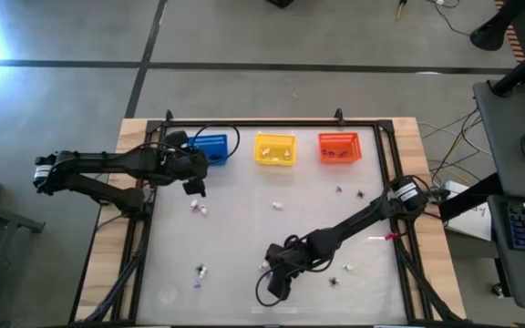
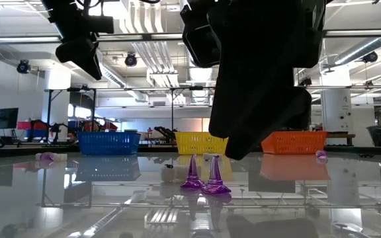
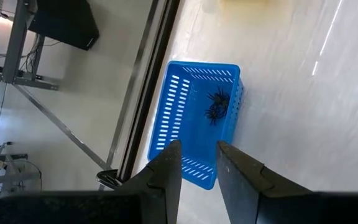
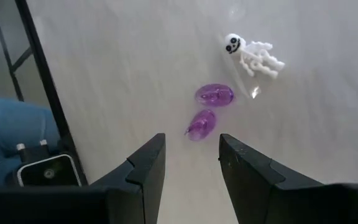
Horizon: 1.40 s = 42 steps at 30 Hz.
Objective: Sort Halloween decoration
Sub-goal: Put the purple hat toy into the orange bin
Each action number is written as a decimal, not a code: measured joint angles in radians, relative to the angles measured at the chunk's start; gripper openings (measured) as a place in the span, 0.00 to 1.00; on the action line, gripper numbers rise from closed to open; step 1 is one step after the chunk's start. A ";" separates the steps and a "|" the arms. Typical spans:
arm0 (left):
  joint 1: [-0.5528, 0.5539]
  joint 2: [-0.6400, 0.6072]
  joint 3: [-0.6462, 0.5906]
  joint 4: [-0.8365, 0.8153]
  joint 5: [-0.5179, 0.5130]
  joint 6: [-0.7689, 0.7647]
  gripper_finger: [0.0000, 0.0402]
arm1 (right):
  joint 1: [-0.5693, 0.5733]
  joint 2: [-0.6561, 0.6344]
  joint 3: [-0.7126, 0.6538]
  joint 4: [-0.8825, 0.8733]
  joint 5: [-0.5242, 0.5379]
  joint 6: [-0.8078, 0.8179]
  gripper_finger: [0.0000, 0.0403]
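The right gripper [image 4: 188, 165], fingers apart and empty, hangs above the table's [image 1: 244, 228] near edge with two purple trinkets [image 4: 207, 109] straight ahead of its gap, side by side, while the left gripper [image 3: 197, 165], also parted, hovers over the blue basket [image 3: 194, 121]

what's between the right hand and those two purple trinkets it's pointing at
Nothing visible. The right hand hangs open above the two purple trinkets, with only bare table between them. The white skeleton lies off to one side, clear of the fingers.
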 joint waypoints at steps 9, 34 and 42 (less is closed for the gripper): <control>0.000 0.000 0.000 0.012 0.000 -0.022 0.20 | -0.006 0.000 0.000 0.001 0.001 -0.052 0.35; 0.000 0.000 0.000 0.014 0.079 -0.098 0.20 | 0.009 0.000 0.000 0.002 0.091 0.216 0.35; 0.000 0.000 0.000 0.012 0.079 -0.099 0.20 | 0.031 0.016 0.001 0.006 0.109 0.266 0.35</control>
